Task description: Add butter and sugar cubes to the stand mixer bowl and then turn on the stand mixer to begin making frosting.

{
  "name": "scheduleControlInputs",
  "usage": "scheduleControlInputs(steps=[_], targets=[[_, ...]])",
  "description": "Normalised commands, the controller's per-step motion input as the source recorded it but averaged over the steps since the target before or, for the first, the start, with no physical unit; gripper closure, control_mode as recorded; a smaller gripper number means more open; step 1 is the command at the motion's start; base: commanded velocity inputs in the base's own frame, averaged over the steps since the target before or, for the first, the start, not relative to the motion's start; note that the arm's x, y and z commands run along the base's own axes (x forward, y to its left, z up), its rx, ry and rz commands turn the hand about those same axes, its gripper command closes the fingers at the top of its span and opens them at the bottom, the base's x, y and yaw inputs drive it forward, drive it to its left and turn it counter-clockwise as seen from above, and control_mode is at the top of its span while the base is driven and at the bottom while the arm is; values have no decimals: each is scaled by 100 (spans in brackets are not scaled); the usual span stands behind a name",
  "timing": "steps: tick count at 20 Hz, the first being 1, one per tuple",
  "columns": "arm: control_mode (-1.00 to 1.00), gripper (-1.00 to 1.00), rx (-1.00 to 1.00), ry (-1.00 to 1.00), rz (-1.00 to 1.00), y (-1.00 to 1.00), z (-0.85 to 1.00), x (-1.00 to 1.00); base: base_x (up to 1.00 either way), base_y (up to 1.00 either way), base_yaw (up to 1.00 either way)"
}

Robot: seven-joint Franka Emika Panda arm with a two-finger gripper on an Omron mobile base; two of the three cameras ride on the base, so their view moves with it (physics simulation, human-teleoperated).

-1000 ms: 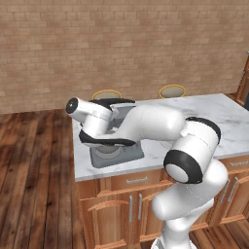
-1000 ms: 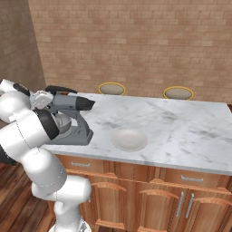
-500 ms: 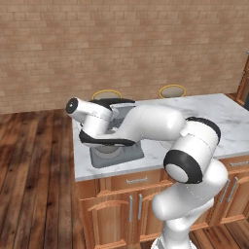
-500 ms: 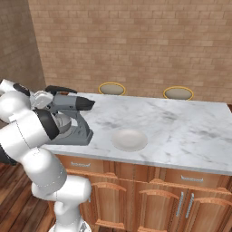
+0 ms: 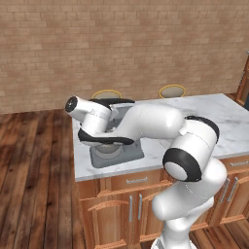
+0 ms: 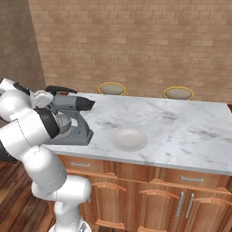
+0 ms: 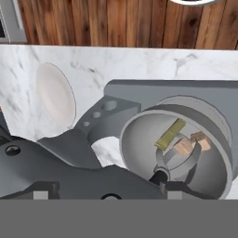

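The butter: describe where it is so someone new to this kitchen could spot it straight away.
Find the dark grey stand mixer at the end of the marble counter, then look into the stand mixer bowl under its head. The butter is the thin pale yellow block leaning on the far inner wall, unlike the small tan cubes beside it.

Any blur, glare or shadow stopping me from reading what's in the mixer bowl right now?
Hand view: sharp, no glare; stand mixer bowl interior evenly lit, butter and brown cubes readable behind the whisk. Left base view: the arm blocks the bowl. Right base view: crisp, flat lighting, bowl mostly behind the arm.
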Motion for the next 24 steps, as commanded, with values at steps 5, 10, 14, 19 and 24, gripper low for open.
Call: scheduleControlInputs(steps=[5,10,14,19,24], targets=[[-100,100,1,6,0,-2,0,51,0,0,0],[-100,100,4,6,0,-6,0,45,0,0,0],[-100,100,9,2,2,-18,0,34,0,0,0],[-100,100,11,0,8,-33,0,24,0,0,0],[-100,100,12,0,10,-33,0,29,0,0,0]])
